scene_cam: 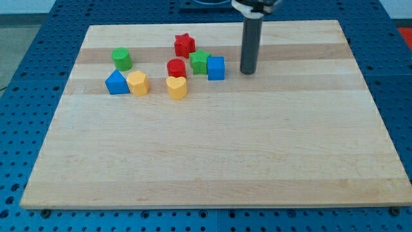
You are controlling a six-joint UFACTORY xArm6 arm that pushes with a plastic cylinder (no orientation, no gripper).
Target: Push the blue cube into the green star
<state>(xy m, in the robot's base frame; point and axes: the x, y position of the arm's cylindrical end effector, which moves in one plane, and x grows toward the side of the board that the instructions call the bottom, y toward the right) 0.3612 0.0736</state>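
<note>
The blue cube (216, 67) sits on the wooden board near the view's top, touching the right side of the green star (199, 62). My tip (248, 72) rests on the board just to the right of the blue cube, a small gap apart from it. The rod rises straight up toward the view's top edge.
A red star (185, 45) lies above-left of the green star. A red cylinder (176, 67) and a yellow heart (176, 87) sit left of the cube. A green cylinder (121, 58), a blue triangular block (116, 83) and a yellow hexagon (138, 83) lie further left.
</note>
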